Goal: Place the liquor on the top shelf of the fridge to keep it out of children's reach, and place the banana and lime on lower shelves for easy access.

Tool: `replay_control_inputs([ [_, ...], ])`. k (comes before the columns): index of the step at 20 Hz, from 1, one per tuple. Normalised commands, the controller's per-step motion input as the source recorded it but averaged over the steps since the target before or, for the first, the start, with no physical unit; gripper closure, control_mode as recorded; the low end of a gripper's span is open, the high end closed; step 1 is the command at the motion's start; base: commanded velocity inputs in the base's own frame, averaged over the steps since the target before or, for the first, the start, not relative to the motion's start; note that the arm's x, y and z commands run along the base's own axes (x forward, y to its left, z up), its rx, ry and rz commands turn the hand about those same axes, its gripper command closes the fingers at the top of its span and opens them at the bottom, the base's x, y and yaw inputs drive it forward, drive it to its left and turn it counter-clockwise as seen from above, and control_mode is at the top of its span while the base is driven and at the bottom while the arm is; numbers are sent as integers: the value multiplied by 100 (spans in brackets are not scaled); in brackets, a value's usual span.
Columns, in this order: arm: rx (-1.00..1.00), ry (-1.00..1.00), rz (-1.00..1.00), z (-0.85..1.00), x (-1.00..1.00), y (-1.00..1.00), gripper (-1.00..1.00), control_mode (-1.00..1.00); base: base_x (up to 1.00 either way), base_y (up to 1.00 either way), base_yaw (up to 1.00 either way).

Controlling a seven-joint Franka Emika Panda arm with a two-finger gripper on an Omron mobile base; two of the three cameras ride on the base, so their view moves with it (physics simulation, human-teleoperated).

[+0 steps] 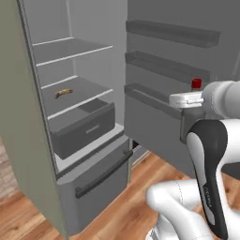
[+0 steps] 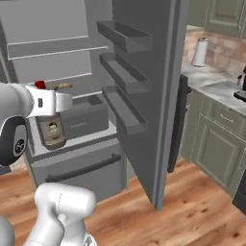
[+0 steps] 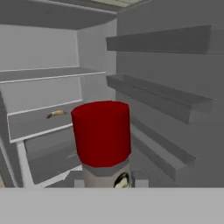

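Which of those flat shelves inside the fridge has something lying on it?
The lower shelf: a banana lies on it. The top shelf above is bare.

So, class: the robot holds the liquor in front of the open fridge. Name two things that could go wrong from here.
1. The gripper holds the liquor at about the height of the top shelf; while lifting, the bottle could strike a shelf's front edge.
2. The open door's bins jut out beside the arm; a wide swing could hit them.
The banana already lies on a lower shelf.
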Motion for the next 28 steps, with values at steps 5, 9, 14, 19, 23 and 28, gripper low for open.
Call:
replay_control_inputs([
  [5, 0, 0, 0, 0, 0, 0, 100, 100, 76, 0, 48],
  [9, 0, 0, 0, 0, 0, 0, 100, 100, 64, 0, 43],
  [14, 0, 0, 0, 0, 0, 0, 100, 100, 43, -19, 36],
  [19, 0, 0, 0, 0, 0, 0, 100, 100, 33, -45, 30],
  [23, 0, 0, 0, 0, 0, 0, 100, 100, 33, -42, 25],
  [28, 0, 0, 0, 0, 0, 0, 100, 100, 44, -9, 19],
])
